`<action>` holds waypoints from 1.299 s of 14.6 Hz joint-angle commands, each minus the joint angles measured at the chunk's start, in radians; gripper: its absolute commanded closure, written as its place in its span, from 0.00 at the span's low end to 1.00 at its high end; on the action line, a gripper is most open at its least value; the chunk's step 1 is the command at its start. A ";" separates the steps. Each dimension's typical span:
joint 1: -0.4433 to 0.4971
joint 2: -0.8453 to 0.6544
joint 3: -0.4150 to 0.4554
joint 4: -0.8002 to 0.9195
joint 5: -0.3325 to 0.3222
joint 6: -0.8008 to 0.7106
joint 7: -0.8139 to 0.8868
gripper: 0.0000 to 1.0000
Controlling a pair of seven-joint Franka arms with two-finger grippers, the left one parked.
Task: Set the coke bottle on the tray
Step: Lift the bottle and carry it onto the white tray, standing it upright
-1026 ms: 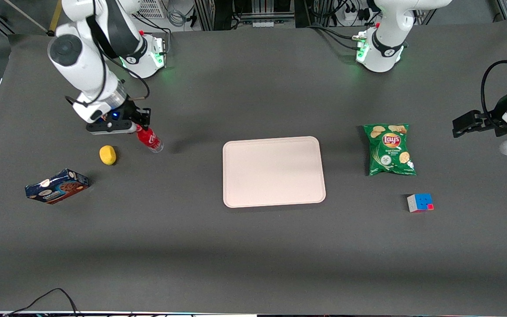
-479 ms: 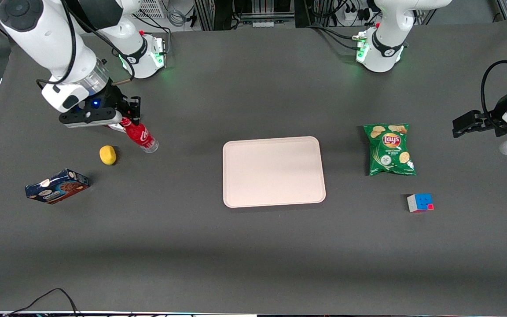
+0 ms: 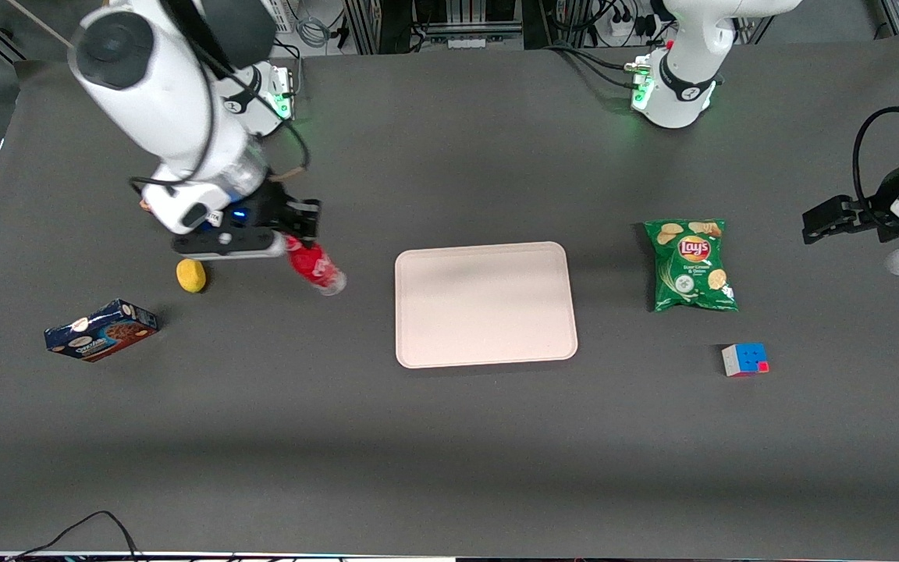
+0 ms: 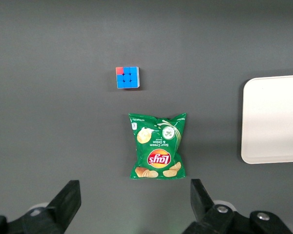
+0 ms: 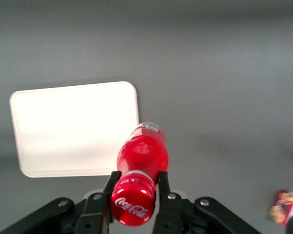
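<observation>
1. The gripper, clamped on the neck of the coke bottle, has swung from the left edge of the front frame toward its centre within the last half second.
2. The bottle hangs tilted above the counter, base leading, now between the yellow fruit and the tray but not yet over it.
3. The grasp has held, so the carry looks about halfway done; lowering and release remain.

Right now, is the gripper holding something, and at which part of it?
Yes. The gripper holds the coke bottle by its neck, just below the cap, above the table.
</observation>
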 commanded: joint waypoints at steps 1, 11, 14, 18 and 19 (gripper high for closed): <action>0.099 0.244 0.028 0.255 -0.103 -0.038 0.218 1.00; 0.162 0.455 0.046 0.131 -0.203 0.262 0.368 1.00; 0.161 0.459 0.046 0.109 -0.203 0.285 0.368 1.00; 0.161 0.462 0.046 0.103 -0.213 0.292 0.378 0.78; 0.161 0.464 0.046 0.102 -0.218 0.299 0.389 0.45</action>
